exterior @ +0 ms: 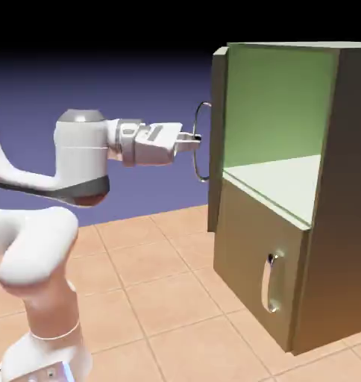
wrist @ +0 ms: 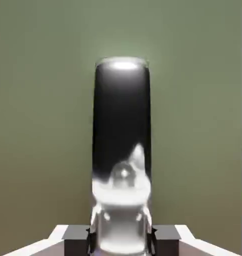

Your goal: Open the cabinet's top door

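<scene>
The olive-green cabinet (exterior: 340, 209) stands at the exterior view's right. Its top door (exterior: 218, 142) is swung wide open, seen almost edge-on, and the pale green interior (exterior: 277, 112) is exposed. My gripper (exterior: 198, 139) is shut on the top door's curved silver handle (exterior: 203, 142), gripping it around mid-height. In the hand view the handle (wrist: 122, 150) fills the middle as a dark and shiny bar, clamped between my two grey fingertips (wrist: 75, 239) at the bottom edge, with the door's olive panel (wrist: 43, 125) behind it.
The shorter lower door (exterior: 250, 276) is closed, its small silver handle (exterior: 271, 283) facing the tiled floor (exterior: 154, 283). My white arm (exterior: 34, 246) rises from the lower left of the exterior view.
</scene>
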### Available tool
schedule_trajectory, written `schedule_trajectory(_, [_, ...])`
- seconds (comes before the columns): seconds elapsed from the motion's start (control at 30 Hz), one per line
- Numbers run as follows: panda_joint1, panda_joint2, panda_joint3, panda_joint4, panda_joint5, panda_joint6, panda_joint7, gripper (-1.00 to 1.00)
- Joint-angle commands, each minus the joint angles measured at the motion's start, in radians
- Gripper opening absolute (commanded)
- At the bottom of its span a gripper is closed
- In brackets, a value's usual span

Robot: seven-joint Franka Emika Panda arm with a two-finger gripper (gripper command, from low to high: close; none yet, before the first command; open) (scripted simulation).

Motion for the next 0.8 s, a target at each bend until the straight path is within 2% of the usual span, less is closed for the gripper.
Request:
schedule_trajectory(0.0, [-0.027, -0.013, 0.015, -0.009, 0.042, 0.021, -0.029, -1.00])
schedule_trajectory(0.1, [-0.031, -0.056, 0.039, -0.042, 0.173, 0.009, -0.135, -1.00])
schedule_trajectory(0.4, [0.258, -0.211, 0.118, -0.121, 0.486, -0.376, -0.381, -1.00])
schedule_trajectory(0.77, [0.481, -0.293, 0.464, -0.066, 0.823, -0.854, -0.437, -1.00])
